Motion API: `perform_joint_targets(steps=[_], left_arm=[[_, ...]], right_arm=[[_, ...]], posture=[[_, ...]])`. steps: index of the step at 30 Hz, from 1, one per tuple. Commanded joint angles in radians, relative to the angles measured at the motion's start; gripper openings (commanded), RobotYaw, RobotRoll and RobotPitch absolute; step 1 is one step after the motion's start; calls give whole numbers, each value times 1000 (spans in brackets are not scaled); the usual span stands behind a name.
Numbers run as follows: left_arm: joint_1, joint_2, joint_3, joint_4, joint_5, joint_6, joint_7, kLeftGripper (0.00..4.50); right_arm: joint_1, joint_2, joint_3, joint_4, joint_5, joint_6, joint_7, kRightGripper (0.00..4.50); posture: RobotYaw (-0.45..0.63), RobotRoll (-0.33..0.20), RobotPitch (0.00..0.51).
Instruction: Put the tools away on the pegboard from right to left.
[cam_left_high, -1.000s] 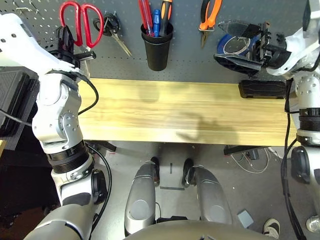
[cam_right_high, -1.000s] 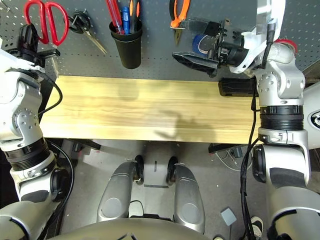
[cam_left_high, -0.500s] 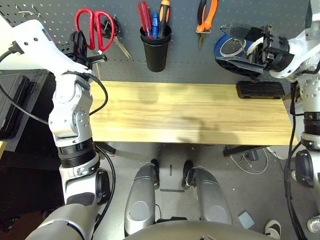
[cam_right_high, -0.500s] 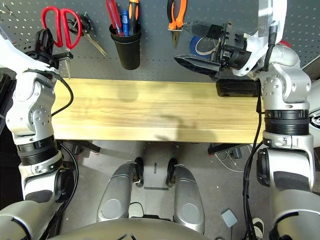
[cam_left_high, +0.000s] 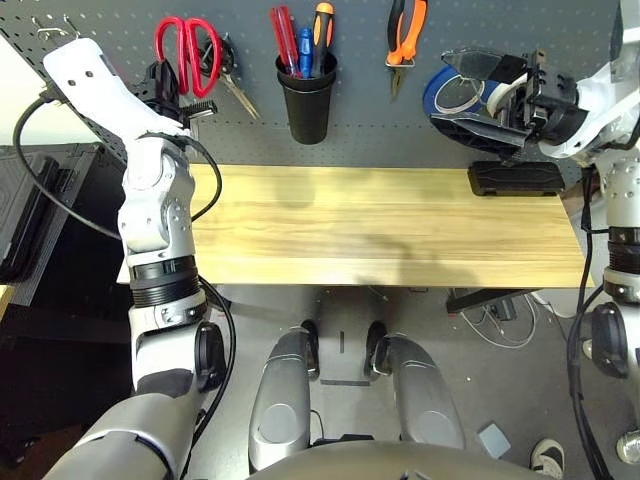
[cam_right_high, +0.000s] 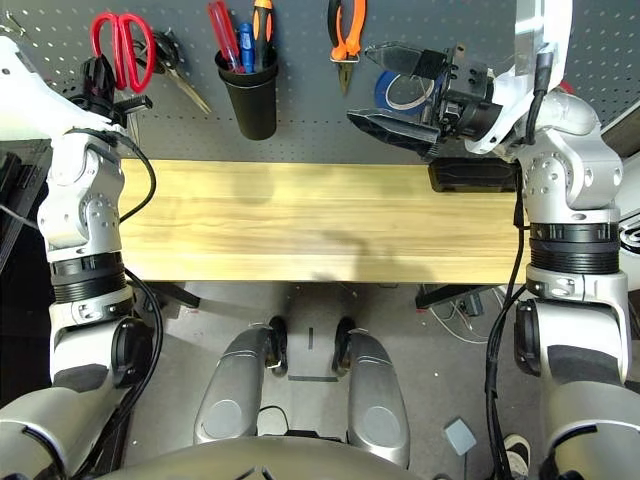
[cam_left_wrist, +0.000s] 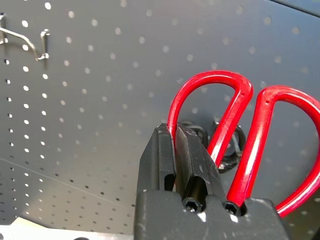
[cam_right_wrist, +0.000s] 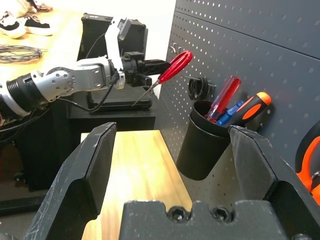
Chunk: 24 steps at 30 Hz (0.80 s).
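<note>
- Up at the far left of the pegboard (cam_left_high: 120, 20), the left gripper (cam_left_high: 168, 88) has its two black fingers pinched tight on the red-handled scissors (cam_left_high: 185, 52), holding them by the side of one loop, as the left wrist view shows (cam_left_wrist: 235, 145).
- The scissors' red loops are held clear of the grey panel, just left of a pair of black-handled scissors (cam_left_high: 228, 72) hanging there; the blades run down behind the gripper.
- A bare metal hook (cam_left_wrist: 25, 42) sticks out of the board further to the left.
- Right of those scissors hangs the black cup holder (cam_left_high: 308, 95), with the slim red-handled screwdriver (cam_left_high: 281, 35), a blue handle (cam_left_high: 303, 45) and an orange-and-black handle (cam_left_high: 321, 30) standing in it.
- Further right, the orange-and-black needle-nose pliers (cam_left_high: 407, 40) hang nose down on the panel.
- At the right end, the right gripper (cam_left_high: 478, 92) is spread fully wide with nothing between its fingers, pointing left in front of a blue tape roll (cam_left_high: 455, 92) on the board.
- Below the board, the wooden table (cam_left_high: 380, 225) carries a black box (cam_left_high: 518, 178) at its far right corner.
</note>
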Motion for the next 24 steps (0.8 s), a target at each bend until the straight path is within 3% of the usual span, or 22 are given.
perform_joint_targets(steps=[1, 24], left_arm=[[6, 5, -4, 33, 11, -7, -2, 20], [87, 25, 35, -133, -14, 48, 4, 20]], right_arm=[[11, -4, -12, -23, 12, 6, -4, 4500], [3, 10, -1, 1, -1, -6, -1, 4500]], posture=[[-34, 0, 196], [-14, 0, 201]])
